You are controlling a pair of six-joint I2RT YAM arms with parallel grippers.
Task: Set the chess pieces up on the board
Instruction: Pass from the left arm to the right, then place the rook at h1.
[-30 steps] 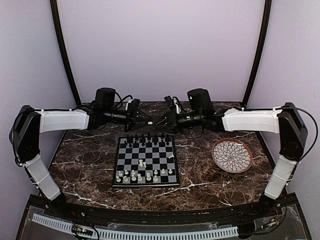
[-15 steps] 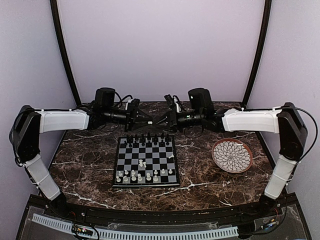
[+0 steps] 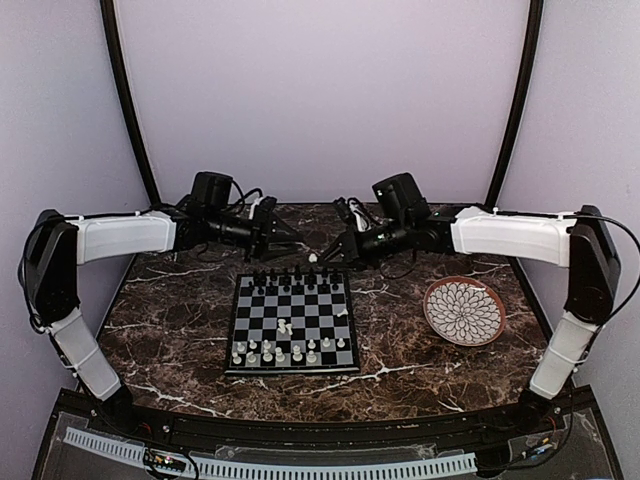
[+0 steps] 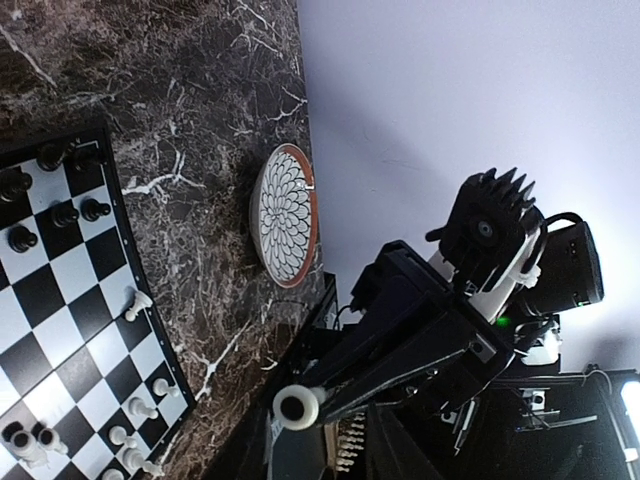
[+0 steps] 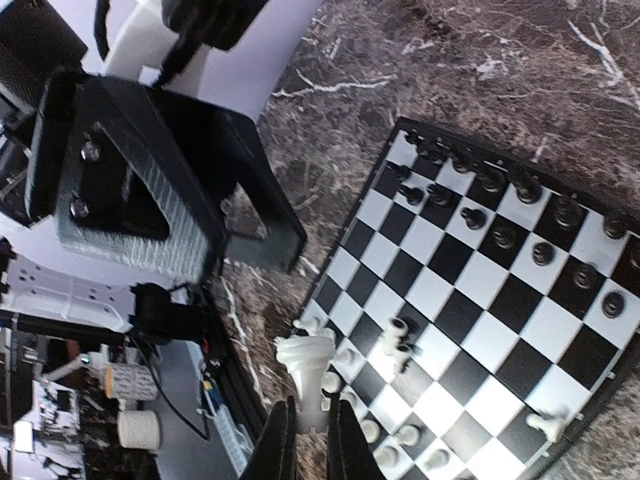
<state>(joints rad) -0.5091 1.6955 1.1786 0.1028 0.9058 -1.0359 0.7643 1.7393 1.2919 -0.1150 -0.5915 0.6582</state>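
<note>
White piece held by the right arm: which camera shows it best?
Right wrist. The white piece fills the foreground, pinched between the right arm's fingers, its outline sharp against the board. The left wrist view shows it only end-on, as a small pale disc. The top view shows a tiny speck.

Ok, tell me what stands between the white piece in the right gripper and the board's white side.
The black pieces, low on the board's far rows, and white pieces mid-board, likely beneath the white piece's path; the left gripper sits aside.
</note>
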